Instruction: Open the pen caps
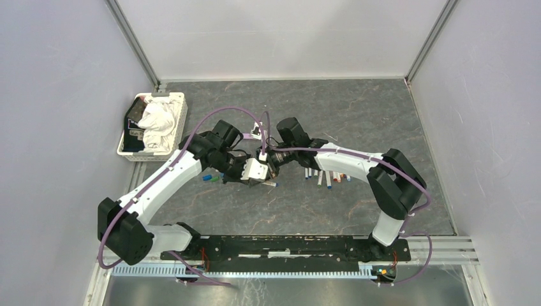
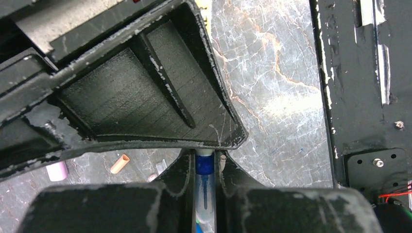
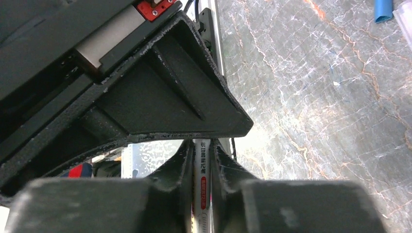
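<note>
Closest to us, the left gripper (image 2: pixel 205 156) fills its wrist view, its black fingers pressed onto a white marker (image 2: pixel 204 194) with a blue collar. The right gripper (image 3: pixel 201 148) likewise pinches a white barrel (image 3: pixel 201 187); we cannot read its red label or dark print. From above, both grippers meet at centre frame over the marbled table (image 1: pixel 357 115), which lies bare up to the far walls. A white basket (image 1: pixel 168 95) sits upper left. Spare markers (image 1: pixel 325 178) lie right of centre. Loose pen caps (image 1: pixel 207 178), blue and green, lie just left of the grippers. A pink cap (image 2: pixel 57 171) and an orange cap (image 2: pixel 119 163) show at lower left in the left wrist view.
</note>
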### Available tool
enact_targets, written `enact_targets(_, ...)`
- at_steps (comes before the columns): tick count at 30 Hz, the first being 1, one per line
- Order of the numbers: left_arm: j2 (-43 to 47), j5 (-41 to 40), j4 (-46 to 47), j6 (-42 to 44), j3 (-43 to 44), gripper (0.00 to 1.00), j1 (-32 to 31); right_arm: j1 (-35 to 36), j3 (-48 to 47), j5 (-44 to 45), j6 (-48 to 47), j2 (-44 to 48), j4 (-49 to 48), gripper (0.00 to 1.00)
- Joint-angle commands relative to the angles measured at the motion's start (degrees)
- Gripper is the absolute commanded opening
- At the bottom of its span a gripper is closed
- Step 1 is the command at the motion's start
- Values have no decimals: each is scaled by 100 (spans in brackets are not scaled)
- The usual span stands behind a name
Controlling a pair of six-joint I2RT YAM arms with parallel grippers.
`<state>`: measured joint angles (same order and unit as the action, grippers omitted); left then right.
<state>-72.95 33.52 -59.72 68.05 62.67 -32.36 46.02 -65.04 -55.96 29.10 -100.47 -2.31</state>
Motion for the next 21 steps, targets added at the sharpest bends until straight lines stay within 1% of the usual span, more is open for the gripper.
enact_targets(1, 57, -66, 158, 168, -3, 2, -51, 100, -217, -355, 51, -38, -277, 26)
enact_targets(2, 67, -111, 129, 236, 3, 2, -51, 97, -203, -386, 52, -44, -244, 34)
enact_targets(3, 88, -142, 108, 292, 7, 2, -51, 104, -199, -424, 60, -71, -213, 39)
enact_targets(4, 96, -170, 86, 350, 20, 2, -51, 100, -213, -468, 109, -107, -208, 42)
enact_targets(6, 92, -195, 36, 447, 69, 2, -51, 101, -269, -553, 207, -217, -213, 44)
enact_targets(8, 81, -212, 5, 529, 114, 2, -60, 106, -359, -618, 388, -315, -315, 42)
enact_targets(10, 58, -211, -34, 578, 174, 2, -73, 108, -494, -652, 465, -429, -323, 37)
enact_targets(11, 47, -189, -50, 586, 213, 2, -77, 112, -564, -667, 490, -493, -331, 33)
enact_targets(14, 9, -116, -137, 651, 333, 2, -94, 102, -721, -693, 627, -696, -415, 12)
enact_targets(16, -4, -65, -205, 718, 356, 2, -112, 83, -785, -729, 867, -822, -746, 3)
enact_targets(17, -7, -49, -240, 757, 351, 2, -117, 73, -824, -773, 1034, -902, -914, 0)
enact_targets(21, 24, -34, -327, 882, 324, 2, -130, 4, -1069, -869, 1612, -1213, -1595, 0)
